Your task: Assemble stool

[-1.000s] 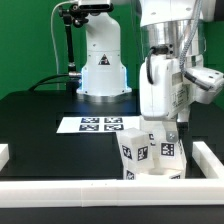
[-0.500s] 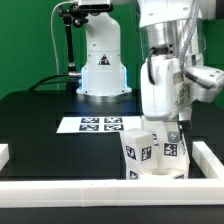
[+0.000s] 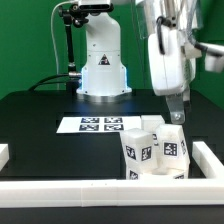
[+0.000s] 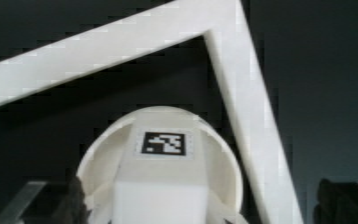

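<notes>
The white plastic stool (image 3: 155, 152), a thick round seat with short chunky legs standing up from it and black-and-white square marker tags on the parts, is seen on the black table (image 3: 40, 125), in the corner formed by the long white rim bars (image 3: 100, 190) at the exterior view's right. Three upright legs are made out in the exterior view, the front two each with a tag facing the camera; how they are joined to the seat cannot be told. In the wrist view, the rounded white seat (image 4: 158, 160) with a tagged leg on it is shown close to the meeting corner of the rim bars. The tool (image 3: 177, 117) is held above the stool, clear of the legs, with its jaws spread wide and nothing between them. The thin flat white marker board (image 3: 98, 124) lies on the table behind the stool.
</notes>
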You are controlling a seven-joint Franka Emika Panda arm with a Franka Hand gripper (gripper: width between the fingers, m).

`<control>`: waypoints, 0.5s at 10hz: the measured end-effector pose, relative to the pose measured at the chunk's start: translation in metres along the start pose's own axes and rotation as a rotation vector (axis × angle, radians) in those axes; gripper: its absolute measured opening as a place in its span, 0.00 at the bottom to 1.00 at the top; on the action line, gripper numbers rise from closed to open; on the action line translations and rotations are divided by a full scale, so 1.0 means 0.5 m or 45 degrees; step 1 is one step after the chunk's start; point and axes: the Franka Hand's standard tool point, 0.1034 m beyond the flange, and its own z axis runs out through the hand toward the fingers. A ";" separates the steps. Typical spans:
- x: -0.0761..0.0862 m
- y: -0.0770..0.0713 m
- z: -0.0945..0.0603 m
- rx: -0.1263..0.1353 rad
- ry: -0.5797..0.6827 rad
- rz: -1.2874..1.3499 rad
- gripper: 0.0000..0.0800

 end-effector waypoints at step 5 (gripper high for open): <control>0.004 0.009 0.001 -0.086 0.040 -0.748 0.81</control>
